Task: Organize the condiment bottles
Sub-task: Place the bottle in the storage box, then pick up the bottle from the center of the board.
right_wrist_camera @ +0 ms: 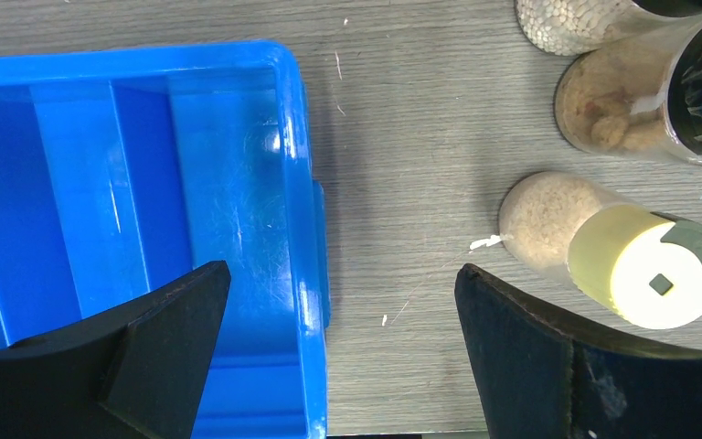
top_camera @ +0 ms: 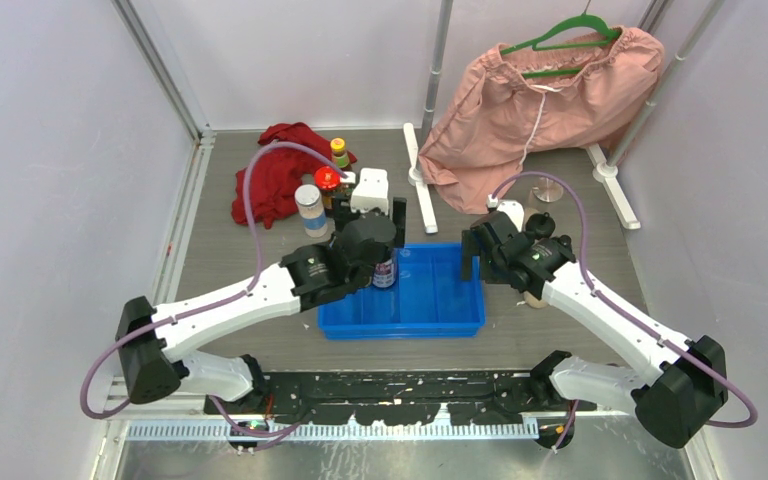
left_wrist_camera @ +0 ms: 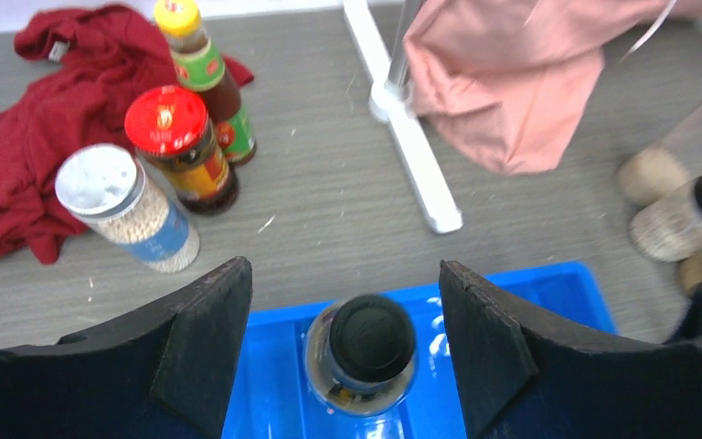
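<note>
A clear bottle with a black cap (left_wrist_camera: 370,352) stands upright in the back left of the blue tray (left_wrist_camera: 530,293). My left gripper (left_wrist_camera: 343,274) hangs open over it, with both fingers clear of the glass. Behind the tray stand a silver-capped jar (left_wrist_camera: 128,208), a red-capped jar (left_wrist_camera: 178,146) and a yellow-capped sauce bottle (left_wrist_camera: 206,73). My right gripper (right_wrist_camera: 340,274) is open and empty above the tray's right wall (right_wrist_camera: 297,183). To its right on the table are a jar with a pale yellow lid (right_wrist_camera: 603,251), a dark-capped jar (right_wrist_camera: 658,101) and a third jar (right_wrist_camera: 567,18).
A red cloth (top_camera: 275,170) lies at the back left behind the jars. A pink garment (top_camera: 540,100) hangs on a green hanger from a white rack, whose feet (top_camera: 420,180) rest on the table behind the tray. White walls close in both sides.
</note>
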